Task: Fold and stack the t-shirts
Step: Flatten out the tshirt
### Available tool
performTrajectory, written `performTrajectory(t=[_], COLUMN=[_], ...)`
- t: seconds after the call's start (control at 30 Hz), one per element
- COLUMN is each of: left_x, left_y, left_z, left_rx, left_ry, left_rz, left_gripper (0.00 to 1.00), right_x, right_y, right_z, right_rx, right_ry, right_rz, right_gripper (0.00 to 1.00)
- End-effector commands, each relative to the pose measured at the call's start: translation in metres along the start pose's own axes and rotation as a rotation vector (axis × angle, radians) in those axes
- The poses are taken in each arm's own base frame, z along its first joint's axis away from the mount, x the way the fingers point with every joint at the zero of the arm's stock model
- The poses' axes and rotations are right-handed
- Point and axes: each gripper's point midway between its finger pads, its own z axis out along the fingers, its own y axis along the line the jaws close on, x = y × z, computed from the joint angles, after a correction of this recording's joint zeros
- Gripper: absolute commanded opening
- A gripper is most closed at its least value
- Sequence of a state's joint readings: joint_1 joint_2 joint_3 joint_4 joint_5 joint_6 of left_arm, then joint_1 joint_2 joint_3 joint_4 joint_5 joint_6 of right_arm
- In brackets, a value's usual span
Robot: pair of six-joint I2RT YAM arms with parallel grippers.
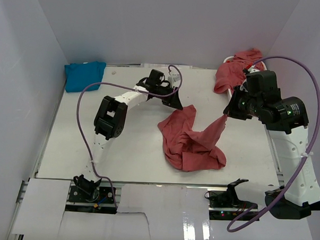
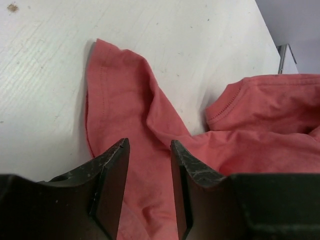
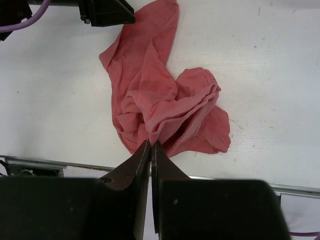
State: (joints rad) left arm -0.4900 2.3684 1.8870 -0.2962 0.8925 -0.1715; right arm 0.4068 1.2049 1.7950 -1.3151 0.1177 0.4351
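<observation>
The red shirt (image 1: pixel 193 145) lies crumpled mid-bench (image 1: pixel 137 159); the right hand (image 3: pixel 150 145) is clamped on one thin corner, holding it raised; the left hand (image 2: pixel 149 145) hovers open over the far edge; that slim pinch may slip, or the left may catch doubled layers, leaving it bunched.

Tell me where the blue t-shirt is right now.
In the top view, the blue t-shirt lies at the far left corner of the table, beyond the left arm.
</observation>
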Motion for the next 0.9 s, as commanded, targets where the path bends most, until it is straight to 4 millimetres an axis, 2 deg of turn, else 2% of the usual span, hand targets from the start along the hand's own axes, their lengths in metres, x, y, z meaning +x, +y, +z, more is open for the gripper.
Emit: performTrajectory(t=[0.0, 0.03, 0.1, 0.13, 0.23, 0.5, 0.87], left_x=[-0.031, -0.027, -0.036, -0.033, -0.039, -0.031, -0.029], left_y=[0.0, 0.008, 0.009, 0.015, 0.015, 0.023, 0.034], left_z=[-0.008, -0.002, 0.003, 0.008, 0.017, 0.048, 0.064], left_rx=[-0.038, -0.045, -0.056, -0.064, -0.069, -0.081, -0.101], left_ry=[-0.045, -0.038, -0.051, -0.046, -0.055, -0.038, -0.063], left_rz=[0.063, 0.053, 0.07, 0.067, 0.09, 0.138, 0.147], left_gripper=[0.5, 0.5, 0.5, 0.51, 0.52, 0.52, 0.54], right_x=[0.0, 0.001, 0.002, 0.002, 0.002, 0.004, 0.008], right_y=[0.001, 0.001, 0.0, 0.0, 0.001, 0.0, 0.001], right_z=[-0.003, -0.004, -0.003, -0.002, -0.003, -0.002, -0.001], right_rx=[-0.015, -0.016, -0.014, -0.015, -0.017, -0.018, -0.025], right_ry=[-0.009, -0.009, -0.005, -0.003, -0.002, 0.002, 0.014], right_rz=[-0.001, -0.005, -0.004, -0.004, -0.005, -0.008, -0.008], right_gripper=[0.08, 0.08, 0.08, 0.08, 0.08, 0.08, 0.08])
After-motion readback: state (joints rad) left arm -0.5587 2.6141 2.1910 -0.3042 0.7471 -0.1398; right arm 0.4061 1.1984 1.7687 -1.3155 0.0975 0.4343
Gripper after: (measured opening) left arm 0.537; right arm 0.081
